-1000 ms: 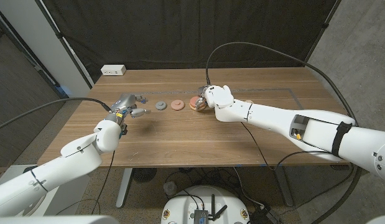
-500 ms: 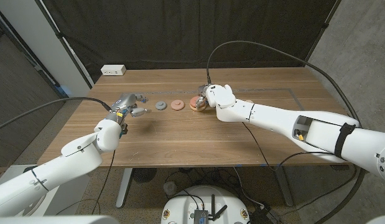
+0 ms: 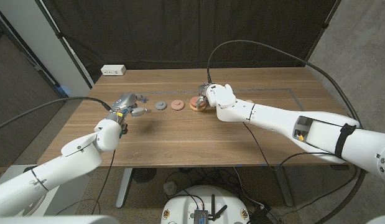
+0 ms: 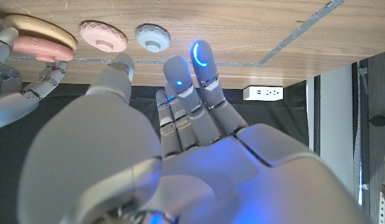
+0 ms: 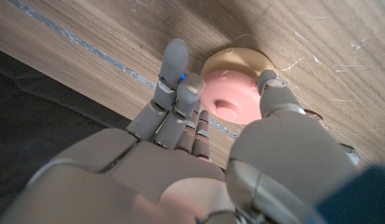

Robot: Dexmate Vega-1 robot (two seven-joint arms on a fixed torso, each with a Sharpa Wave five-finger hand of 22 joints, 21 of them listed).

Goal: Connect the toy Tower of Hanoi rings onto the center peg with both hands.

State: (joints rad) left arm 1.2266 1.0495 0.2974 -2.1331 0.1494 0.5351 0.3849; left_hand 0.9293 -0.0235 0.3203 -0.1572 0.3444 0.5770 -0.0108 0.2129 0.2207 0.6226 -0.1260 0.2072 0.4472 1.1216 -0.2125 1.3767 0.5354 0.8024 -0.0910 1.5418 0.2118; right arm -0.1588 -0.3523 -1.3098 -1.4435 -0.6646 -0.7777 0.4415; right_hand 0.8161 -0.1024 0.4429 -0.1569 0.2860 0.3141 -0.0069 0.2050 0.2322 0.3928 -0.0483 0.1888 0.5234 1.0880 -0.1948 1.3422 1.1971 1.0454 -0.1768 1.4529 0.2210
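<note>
Setting: a wooden bench point(image 3: 180, 134) before a black curtain, with a white power strip point(image 3: 113, 70) at its far left edge.

Rings: three toy pieces lie in a row running left to right across the far half of the bench, each flat on its broad face with its hub pointing straight up. None has a long axis to speak of, since all are round discs.

Grey ring point(image 3: 161, 105): leftmost of the row, small, apart from its neighbour; in the left wrist view it reads as a pale scalloped disc point(image 4: 153, 37).

Pink ring point(image 3: 176, 104): middle of the row, just beside the grey one and near the stack, not touching either.

Stack: a rose-pink ring point(image 5: 227, 99) sits on a wider tan ring point(image 5: 237, 61), the tan rim showing past it on the near side.

Right robot hand point(image 3: 212, 97): at the stack, its thumb point(image 5: 274, 89) on one side of the rose-pink ring and its fingers point(image 5: 175, 67) on the other; whether they are clamped on it or merely alongside cannot be told.

Left robot hand point(image 3: 127, 104): near the grey ring but apart from it, fingers spread and holding nothing; fingertips glow blue in the left wrist view point(image 4: 180, 155).
</note>
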